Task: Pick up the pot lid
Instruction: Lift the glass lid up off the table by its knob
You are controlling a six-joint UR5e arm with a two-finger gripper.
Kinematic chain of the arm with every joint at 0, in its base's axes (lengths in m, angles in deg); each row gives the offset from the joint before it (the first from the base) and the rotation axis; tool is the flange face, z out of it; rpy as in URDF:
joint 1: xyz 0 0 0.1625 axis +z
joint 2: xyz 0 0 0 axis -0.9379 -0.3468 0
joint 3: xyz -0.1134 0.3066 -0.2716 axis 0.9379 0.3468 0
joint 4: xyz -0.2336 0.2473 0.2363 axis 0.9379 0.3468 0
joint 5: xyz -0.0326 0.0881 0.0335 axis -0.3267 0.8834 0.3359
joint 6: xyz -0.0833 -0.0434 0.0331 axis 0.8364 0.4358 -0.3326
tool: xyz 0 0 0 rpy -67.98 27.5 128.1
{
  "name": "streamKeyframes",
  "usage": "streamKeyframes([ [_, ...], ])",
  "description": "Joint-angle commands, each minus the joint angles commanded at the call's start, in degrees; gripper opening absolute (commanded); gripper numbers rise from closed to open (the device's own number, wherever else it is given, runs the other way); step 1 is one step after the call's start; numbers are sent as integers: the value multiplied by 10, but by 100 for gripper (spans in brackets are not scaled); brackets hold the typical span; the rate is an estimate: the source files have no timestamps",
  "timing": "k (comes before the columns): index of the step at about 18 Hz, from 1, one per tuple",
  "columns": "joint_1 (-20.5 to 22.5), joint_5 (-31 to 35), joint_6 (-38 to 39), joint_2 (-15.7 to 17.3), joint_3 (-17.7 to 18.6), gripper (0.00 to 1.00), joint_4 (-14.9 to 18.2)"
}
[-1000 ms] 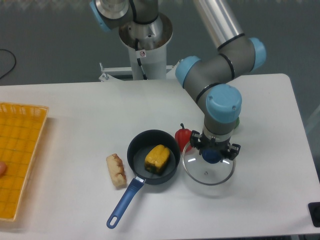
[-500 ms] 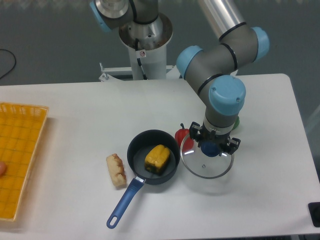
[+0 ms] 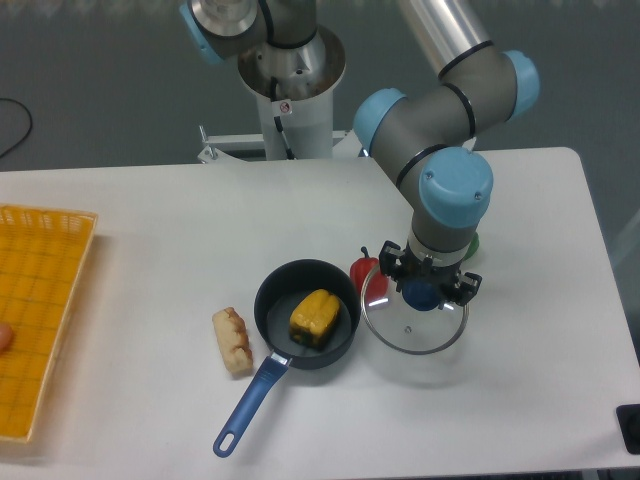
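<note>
Through the fixed camera, I had the gripper [image 3: 430, 278] closed in on the blue knob [image 3: 423, 297] of the one glass lid [image 3: 410, 335], holding it, as I judged. The lid was over the desk [image 3: 150, 420], just beside the frying pan [image 3: 267, 330], its rim overlapping the red pepper [image 3: 368, 272] in my view; whether they touched I couldn't tell. A shallow pinch on that smooth knob could have let the lid slip or tilt, and swinging it sideways too low could have clipped the pan or rolled the pepper.

I counted one pan with a yellow pepper [image 3: 315, 312] in it, one red pepper, one tan bread-like piece [image 3: 232, 342], one partly hidden green item [image 3: 474, 245], and one yellow crate [image 3: 50, 300].
</note>
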Motion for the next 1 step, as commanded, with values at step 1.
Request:
streamKeyframes([
  [1, 0, 0, 0, 0, 1, 52, 0],
])
